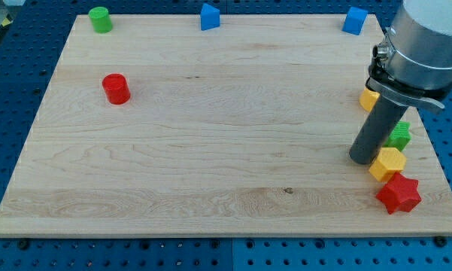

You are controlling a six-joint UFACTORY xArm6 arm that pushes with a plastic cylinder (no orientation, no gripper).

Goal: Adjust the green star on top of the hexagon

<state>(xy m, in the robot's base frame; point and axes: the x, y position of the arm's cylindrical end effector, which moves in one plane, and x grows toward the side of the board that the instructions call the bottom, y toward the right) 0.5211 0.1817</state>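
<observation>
Sitting near the view's right edge, the green star (398,135) looks light, stiff and easy to slide, touching the yellow hexagon (388,163) below it; my tip (361,159), with no pincer, should push its flat side.

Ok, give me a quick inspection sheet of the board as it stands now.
Surface: wooden board on blue pegboard.
Job's things: green star just above the yellow hexagon at the view's right, partly hidden by the rod.
Clutter: red star, red cylinder, green cylinder, two blue blocks, another yellow block.
Fingers: none; my tip sits left of the hexagon.
Cables: nothing seen.
Surroundings: a black rail with yellow marks at the top left corner.
</observation>
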